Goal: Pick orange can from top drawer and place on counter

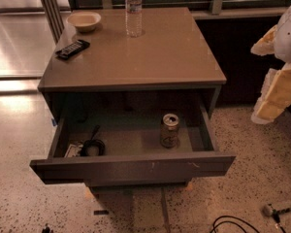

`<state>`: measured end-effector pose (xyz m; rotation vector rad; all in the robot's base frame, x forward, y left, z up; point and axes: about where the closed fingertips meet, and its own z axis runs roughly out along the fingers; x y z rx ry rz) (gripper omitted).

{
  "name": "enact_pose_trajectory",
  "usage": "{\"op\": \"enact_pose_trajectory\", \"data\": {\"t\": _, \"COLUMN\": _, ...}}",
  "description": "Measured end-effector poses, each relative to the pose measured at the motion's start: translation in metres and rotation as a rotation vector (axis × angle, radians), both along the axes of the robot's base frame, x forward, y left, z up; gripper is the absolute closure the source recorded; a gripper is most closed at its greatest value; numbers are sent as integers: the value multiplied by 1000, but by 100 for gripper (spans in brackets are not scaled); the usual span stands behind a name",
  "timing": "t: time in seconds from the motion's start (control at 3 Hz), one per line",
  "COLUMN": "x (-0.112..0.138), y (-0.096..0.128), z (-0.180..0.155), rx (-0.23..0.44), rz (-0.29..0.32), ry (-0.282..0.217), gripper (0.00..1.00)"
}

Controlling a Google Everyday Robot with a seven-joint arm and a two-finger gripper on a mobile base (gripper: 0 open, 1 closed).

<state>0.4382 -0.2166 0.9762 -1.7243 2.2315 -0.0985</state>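
Gripper (274, 98): cream-and-white unit at the right edge of the view, held in the air level with the cabinet's upper part, touching nothing; whether it is open or closed cannot be told. Counter (174, 57): glossy tan-brown square top, left of the gripper and near it. On it: a clear water bottle (134, 11) standing upright at the back, midway across, and at the far side from the gripper a pale bowl (84, 21) in the back left corner, a black remote control (72, 49) lying flat near the left edge. Top drawer (131, 168): pulled fully open below the counter, lower than the gripper and to its left, with a plain scuffed front. Orange can (169, 130): upright on the drawer floor, silver top up, in the half nearer the gripper. Coiled black cable (92, 146): front left corner of the drawer, well apart from the can. Floor (262, 169): speckled stone, directly under the gripper; dark cords (233, 224) lie at the bottom edge. Behind the gripper, a dark low wall.
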Motion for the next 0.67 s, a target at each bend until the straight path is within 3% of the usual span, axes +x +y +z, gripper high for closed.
{"op": "enact_pose_trajectory", "data": {"t": 0.33, "x": 16, "y": 4, "z": -15, "rx": 66, "rz": -7, "ry": -35, "gripper": 42}}
{"op": "enact_pose_trajectory", "data": {"t": 0.67, "x": 46, "y": 19, "z": -64, "rx": 192, "rz": -16, "ry": -52, "gripper": 66}}
